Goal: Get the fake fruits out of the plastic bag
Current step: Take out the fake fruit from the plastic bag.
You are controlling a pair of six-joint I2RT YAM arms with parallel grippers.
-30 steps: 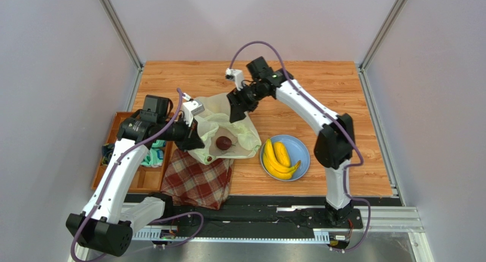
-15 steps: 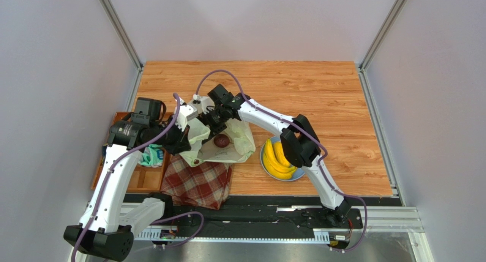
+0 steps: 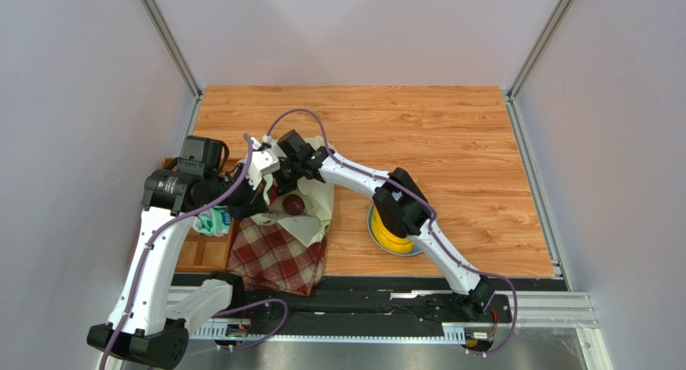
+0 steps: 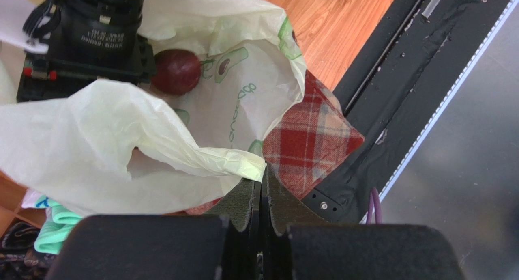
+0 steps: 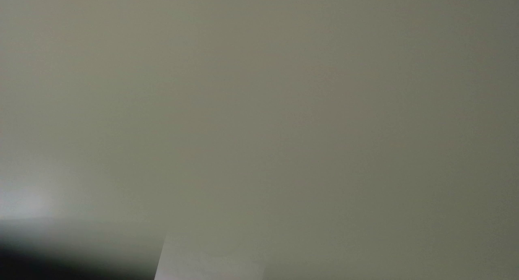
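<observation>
The pale yellow-green plastic bag (image 3: 314,209) lies over the red plaid cloth with its mouth held up. My left gripper (image 4: 262,173) is shut on the bag's edge (image 4: 237,165), at the bag's left side (image 3: 259,199) in the top view. One dark red-purple fake fruit (image 3: 294,203) lies inside the bag (image 4: 176,71). My right gripper (image 3: 280,187) reaches into the bag's mouth just left of that fruit. Its black body (image 4: 91,42) shows in the left wrist view, its fingers hidden by a fold. Pale blur fills the right wrist view. The yellow banana bunch (image 3: 390,240) lies on the blue plate.
The blue plate (image 3: 373,225) is largely covered by my right arm's elbow (image 3: 398,209). The red plaid cloth (image 3: 278,257) reaches the black rail at the near edge. A wooden tray (image 3: 189,253) with teal cloth (image 3: 213,221) stands at the left.
My right arm swung from behind the bag down and left into its mouth, its elbow now over the plate. My left gripper drew the bag and the fruit a little left.
</observation>
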